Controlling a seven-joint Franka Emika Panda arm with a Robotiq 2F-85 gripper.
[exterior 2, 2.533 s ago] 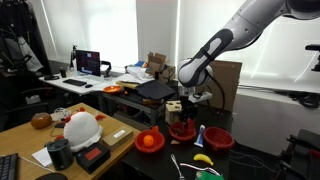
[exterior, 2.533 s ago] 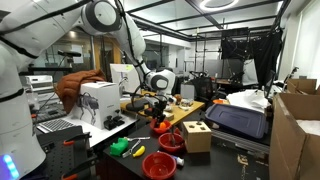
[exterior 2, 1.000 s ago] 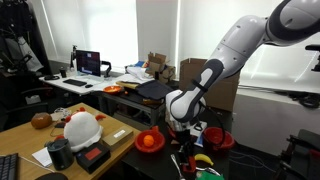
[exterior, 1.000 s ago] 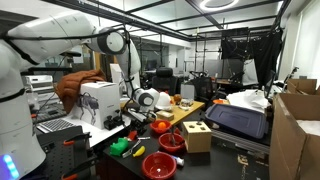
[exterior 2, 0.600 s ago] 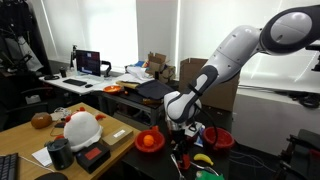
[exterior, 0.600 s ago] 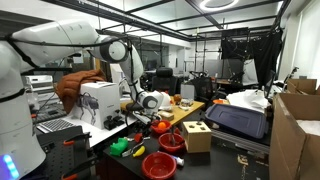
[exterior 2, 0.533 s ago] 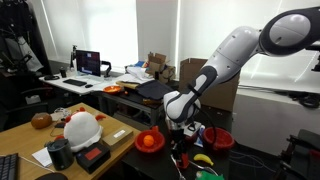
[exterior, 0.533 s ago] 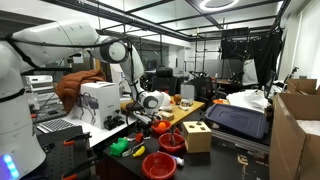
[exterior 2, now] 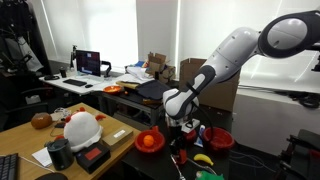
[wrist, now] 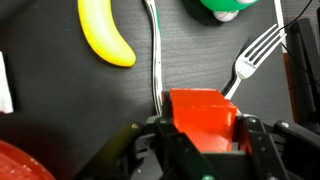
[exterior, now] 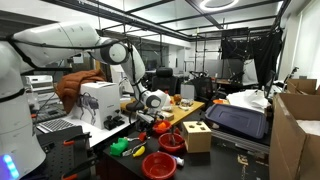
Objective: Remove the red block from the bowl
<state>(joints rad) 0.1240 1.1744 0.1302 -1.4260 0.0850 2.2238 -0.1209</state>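
arm dropped from above the bowl (exterior: 171,142) and swung out low over the table (wrist: 60,100). gripper (wrist: 203,132) was clamped on the block (wrist: 203,108), a finger on each side, holding it over bare table, outside the bowl. read it as the carry step, with extraction done. next move likely needed a short descent onto the free patch between banana (wrist: 105,35) and fork (wrist: 250,58), then letting go clear of the fork. surface was dark, matte, cluttered. room was a crowded lab with a monitor (exterior 2: 88,62) and cardboard boxes (exterior: 295,125).
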